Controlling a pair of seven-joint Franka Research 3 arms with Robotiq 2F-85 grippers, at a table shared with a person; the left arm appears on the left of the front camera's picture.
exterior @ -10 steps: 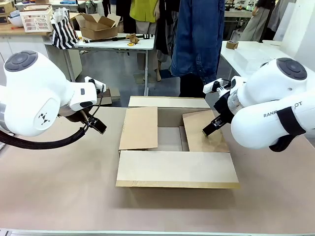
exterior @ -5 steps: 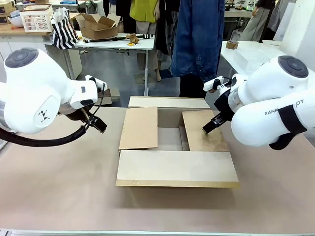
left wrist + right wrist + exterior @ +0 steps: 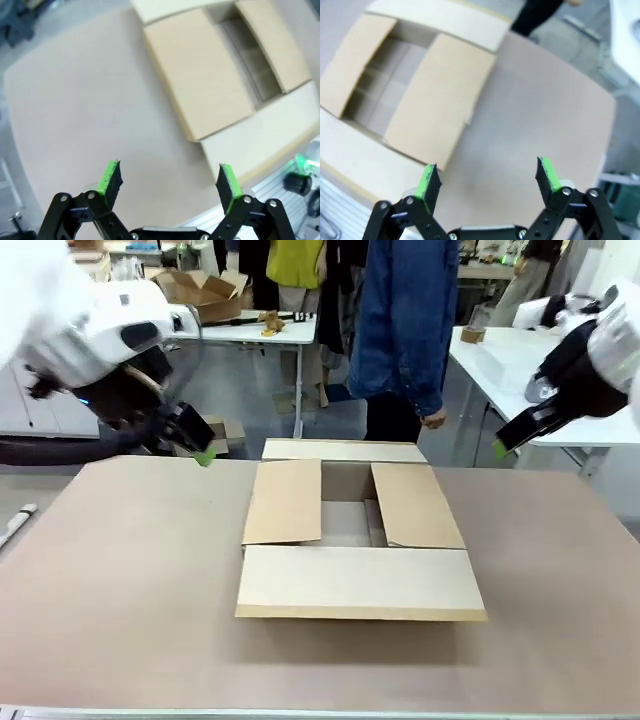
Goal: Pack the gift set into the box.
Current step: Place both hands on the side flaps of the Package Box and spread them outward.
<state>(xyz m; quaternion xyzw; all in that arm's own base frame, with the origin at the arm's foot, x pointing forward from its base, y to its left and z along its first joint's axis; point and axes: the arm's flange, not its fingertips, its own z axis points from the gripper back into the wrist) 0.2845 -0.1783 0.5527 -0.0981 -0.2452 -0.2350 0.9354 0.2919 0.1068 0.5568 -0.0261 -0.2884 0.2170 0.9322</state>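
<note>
While the left gripper (image 3: 170,181) and the right gripper (image 3: 487,178) hang with fingers spread wide, holding nothing, the box (image 3: 355,582) lies beyond their tips, top partly open.

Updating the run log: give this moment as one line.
box: side flaps folded inward, visible floor bare | left gripper: jaws open, empty, left of box | right gripper: jaws open, empty, right of box

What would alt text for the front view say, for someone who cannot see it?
A large brown cardboard box sits mid-table with its side flaps folded inward and a gap open at its centre. The left gripper and right gripper hang in the air to either side of it, and a person in a denim jacket stands behind the table.
</note>
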